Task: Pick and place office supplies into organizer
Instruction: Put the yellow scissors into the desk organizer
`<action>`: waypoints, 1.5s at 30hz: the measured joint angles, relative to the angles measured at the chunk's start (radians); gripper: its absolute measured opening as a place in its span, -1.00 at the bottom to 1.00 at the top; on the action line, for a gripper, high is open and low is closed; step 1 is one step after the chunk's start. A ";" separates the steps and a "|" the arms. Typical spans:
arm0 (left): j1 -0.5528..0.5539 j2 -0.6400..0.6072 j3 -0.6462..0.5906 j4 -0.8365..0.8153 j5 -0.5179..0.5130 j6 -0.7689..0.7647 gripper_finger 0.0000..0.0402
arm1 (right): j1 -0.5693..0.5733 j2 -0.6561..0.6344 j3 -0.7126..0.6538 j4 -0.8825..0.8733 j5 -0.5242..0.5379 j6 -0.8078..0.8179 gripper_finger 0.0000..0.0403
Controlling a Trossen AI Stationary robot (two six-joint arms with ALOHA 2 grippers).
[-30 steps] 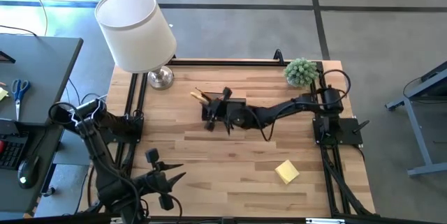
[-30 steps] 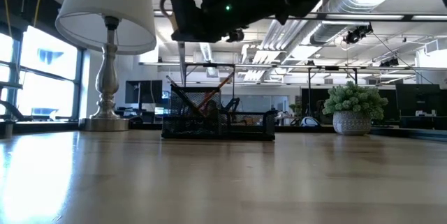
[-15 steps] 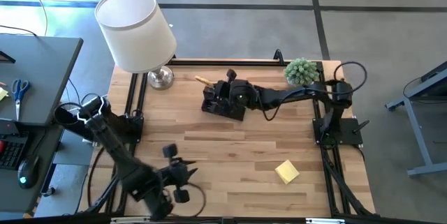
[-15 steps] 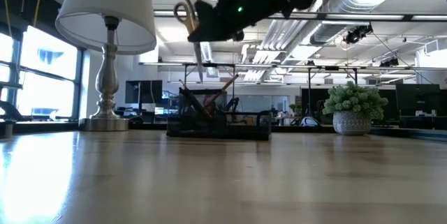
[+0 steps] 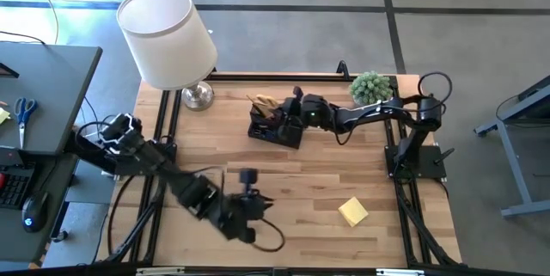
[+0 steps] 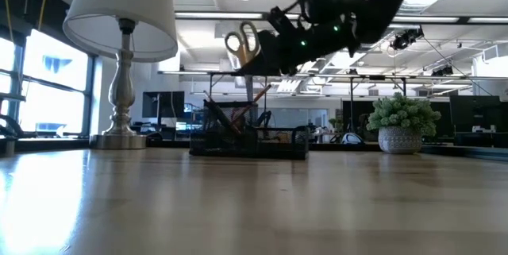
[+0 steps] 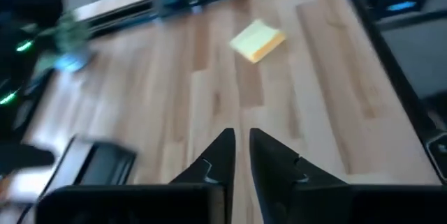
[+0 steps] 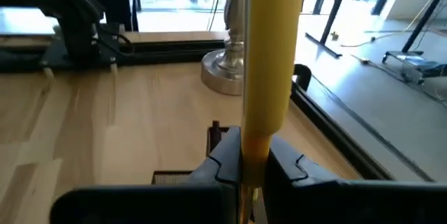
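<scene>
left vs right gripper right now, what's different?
The right gripper is shut on the yellow-handled scissors; the left gripper carries nothing.
The right gripper hangs above the organizer at the table's back; the left gripper sits over bare wood near the front, aimed toward the sticky-note pad.

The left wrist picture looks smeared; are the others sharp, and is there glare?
Left wrist view: blurred, the sticky-note pad soft-edged. Low view: table sharp, bright window glare behind the lamp. Right wrist view: yellow scissors handle close and soft.
</scene>
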 joint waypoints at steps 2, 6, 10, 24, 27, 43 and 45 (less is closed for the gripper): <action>0.050 -0.004 -0.034 0.083 0.086 0.081 -0.87 | -0.014 -0.003 -0.043 0.064 -0.029 0.021 -0.94; 0.162 -0.043 -0.107 0.220 0.212 0.158 -0.97 | -0.021 -0.005 -0.101 0.129 -0.078 0.056 -0.92; 0.258 -0.112 -0.190 0.300 0.302 0.193 -0.98 | -0.017 -0.005 -0.113 0.144 -0.100 0.062 -0.92; 0.558 -0.546 -0.708 0.715 0.580 0.231 -0.98 | -0.019 -0.005 -0.114 0.081 -0.137 0.081 -0.74; 0.620 -0.594 -0.788 0.772 0.646 0.194 -0.99 | -0.019 -0.006 -0.114 0.073 -0.133 0.078 -0.69; 0.646 -0.616 -0.854 0.758 0.690 0.103 -0.99 | -0.018 -0.051 -0.079 0.082 -0.111 0.060 -0.62; 0.646 -0.616 -0.854 0.756 0.690 0.096 -1.00 | -0.018 -0.051 -0.070 0.077 -0.084 0.037 -0.64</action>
